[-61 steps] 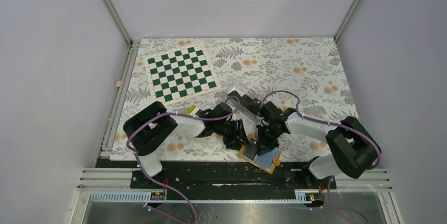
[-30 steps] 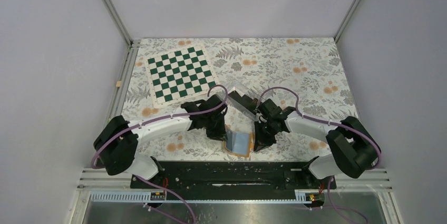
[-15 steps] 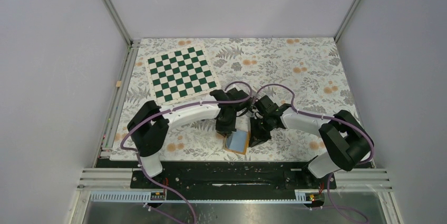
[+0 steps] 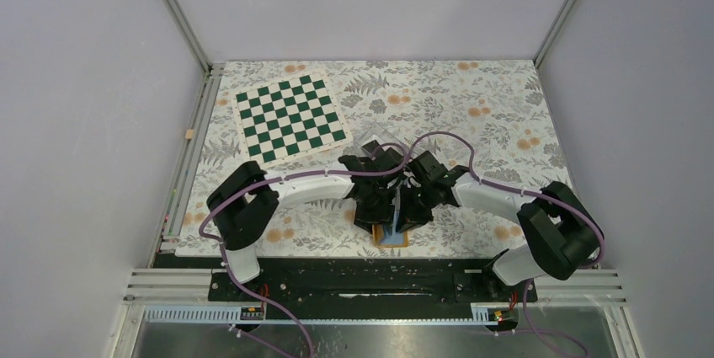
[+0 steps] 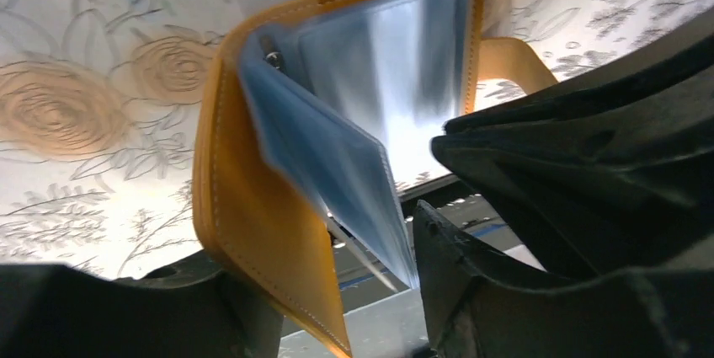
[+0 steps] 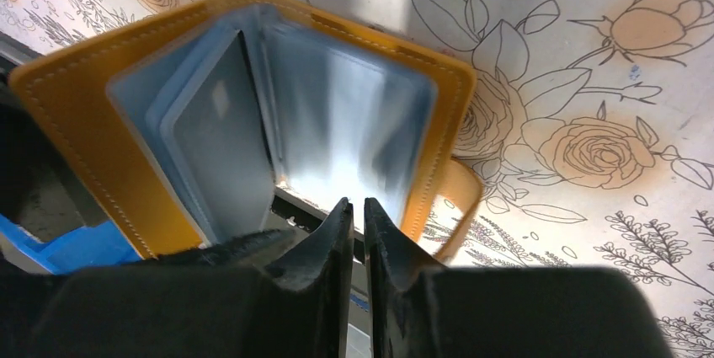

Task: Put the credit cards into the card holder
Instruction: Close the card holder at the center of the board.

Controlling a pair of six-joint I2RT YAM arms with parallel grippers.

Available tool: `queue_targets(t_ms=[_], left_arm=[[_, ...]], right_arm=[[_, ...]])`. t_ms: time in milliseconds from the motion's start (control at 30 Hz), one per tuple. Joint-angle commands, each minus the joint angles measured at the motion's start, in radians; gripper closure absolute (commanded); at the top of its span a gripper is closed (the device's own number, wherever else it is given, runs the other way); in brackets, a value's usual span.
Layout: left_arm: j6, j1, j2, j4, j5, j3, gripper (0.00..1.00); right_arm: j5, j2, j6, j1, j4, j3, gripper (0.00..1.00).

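Note:
The orange card holder (image 4: 391, 237) stands on edge, half open, near the table's front edge. Its light blue pockets fan out in the left wrist view (image 5: 244, 206) and the right wrist view (image 6: 76, 105). My right gripper (image 4: 410, 206) (image 6: 358, 206) is shut with nothing between its fingers. My left gripper (image 4: 377, 206) (image 5: 324, 244) is open, with the orange cover and several blue leaves between its fingers. A grey sheet (image 6: 223, 147) sits in one pocket; I cannot tell whether it is a credit card. No black card shows clearly.
A clear plastic box (image 4: 370, 133) lies just behind the two grippers, partly hidden by them. A green and white chessboard (image 4: 290, 118) lies at the back left. The black mounting rail (image 4: 337, 278) runs just in front of the card holder.
My left gripper is still at the card holder. The card holder has turned from lying open to standing on edge between both grippers.

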Motion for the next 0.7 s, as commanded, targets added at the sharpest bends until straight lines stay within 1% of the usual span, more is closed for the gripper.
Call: queue_targets(t_ms=[0,100,267,500,667], left_arm=[[-0.029,-0.002,-0.043,0.130,0.097,-0.005,0.46],[-0.033,-0.002,-0.052,0.140,0.117,-0.002,0.44],[-0.042,-0.001,-0.074,0.139,0.139,0.005,0.42],[-0.043,-0.001,-0.106,0.144,0.143,0.009,0.42],[-0.085,0.010,-0.091,0.284,0.211,-0.064,0.40]], right_arm=[[0.006,-0.028,0.004,0.006,-0.036,0.008,0.84],[0.024,-0.049,-0.003,0.006,-0.062,0.003,0.83],[0.064,-0.080,-0.008,0.005,-0.105,0.001,0.78],[0.074,-0.093,-0.014,0.006,-0.122,0.000,0.78],[0.126,-0.132,-0.016,0.006,-0.178,0.018,0.76]])
